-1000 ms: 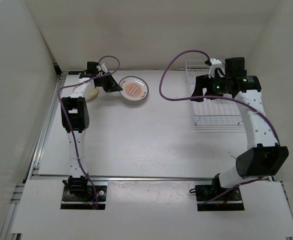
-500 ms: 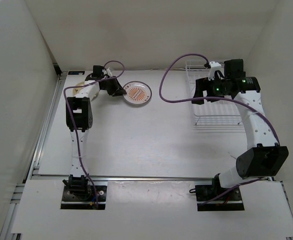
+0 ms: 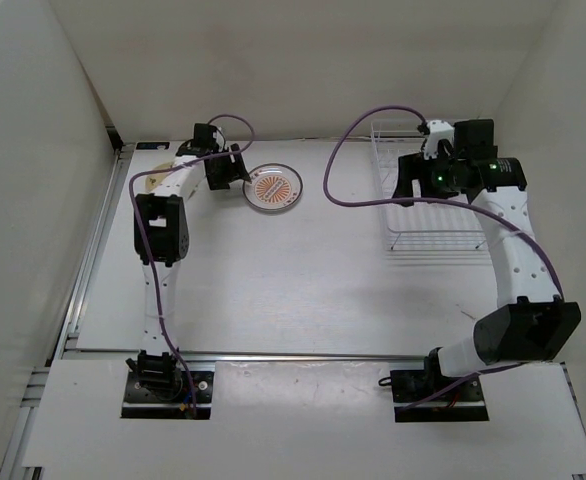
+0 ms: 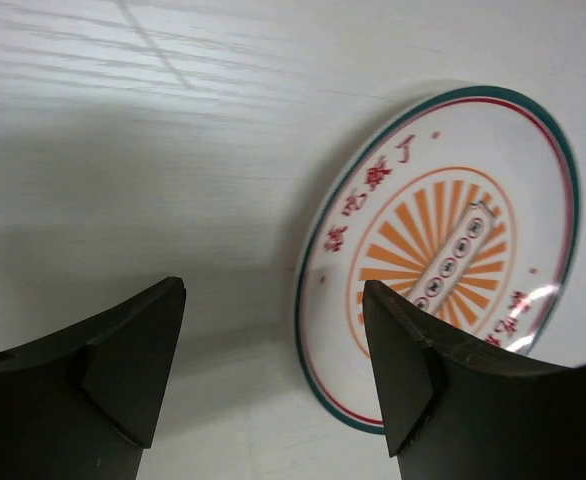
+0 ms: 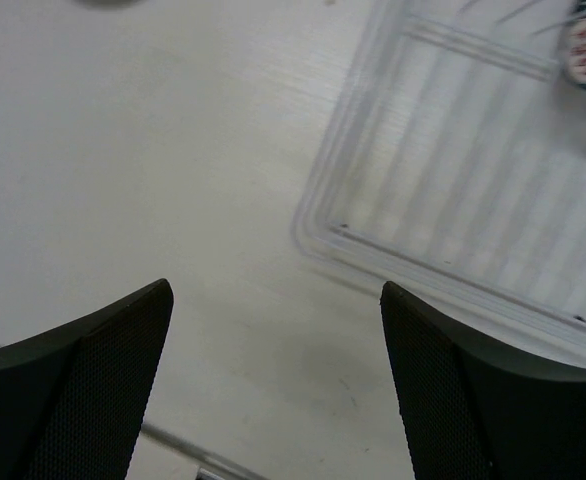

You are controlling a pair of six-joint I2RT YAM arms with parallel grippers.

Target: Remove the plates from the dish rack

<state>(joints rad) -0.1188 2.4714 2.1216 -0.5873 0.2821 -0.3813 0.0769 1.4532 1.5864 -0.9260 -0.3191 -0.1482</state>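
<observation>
Bench, left to right.
- Cream-tan plate: far left, partly behind the left arm.
- Left claw: wide, empty.
- Orange-rayed plate: flat on bench, just beside left claw.
- Dish rack: right side.
- Right claw: wide, empty, above a rack corner.

Bright, diffuse light covers the white worktop. Left of the left claw a soft shadow darkens it, and glare glints on the plate rim. Beyond the right claw the dish rack looks blurred.
</observation>
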